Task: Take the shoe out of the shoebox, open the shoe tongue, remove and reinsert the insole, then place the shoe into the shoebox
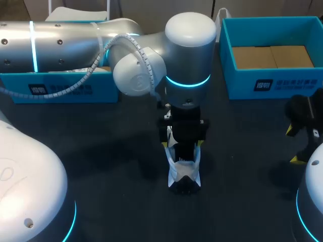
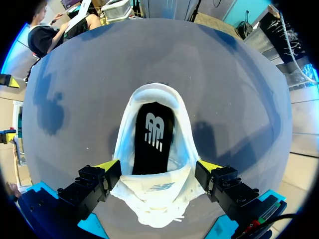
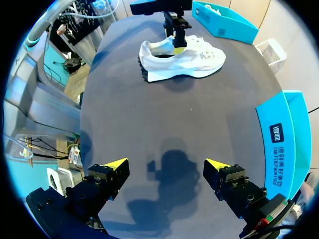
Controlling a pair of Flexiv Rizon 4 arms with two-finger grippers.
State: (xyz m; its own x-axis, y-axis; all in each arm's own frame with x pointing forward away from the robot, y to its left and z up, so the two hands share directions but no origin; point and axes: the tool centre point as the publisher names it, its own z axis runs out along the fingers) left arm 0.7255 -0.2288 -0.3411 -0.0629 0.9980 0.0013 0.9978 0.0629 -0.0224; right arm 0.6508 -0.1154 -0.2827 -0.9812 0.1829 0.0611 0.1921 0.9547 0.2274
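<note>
A white shoe (image 1: pixel 184 171) stands on the dark table at the middle, with its tongue (image 2: pixel 157 191) lying between my left gripper's fingers. My left gripper (image 1: pixel 182 146) hangs straight over it, open, one yellow tip (image 2: pixel 107 166) at each side of the shoe's opening. The black insole (image 2: pixel 152 139) lies inside the shoe. My right gripper (image 1: pixel 293 145) is open and holds nothing, high over bare table at the right edge; in its own view (image 3: pixel 167 167) the shoe (image 3: pixel 182 59) lies far ahead. The blue shoebox (image 1: pixel 303 83) stands at the back right.
A second blue box (image 1: pixel 60 88) stands at the back left, partly behind my left arm. The shoebox's wall (image 3: pixel 279 134) runs close beside my right gripper. Bare tabletop lies between the shoe and my right gripper.
</note>
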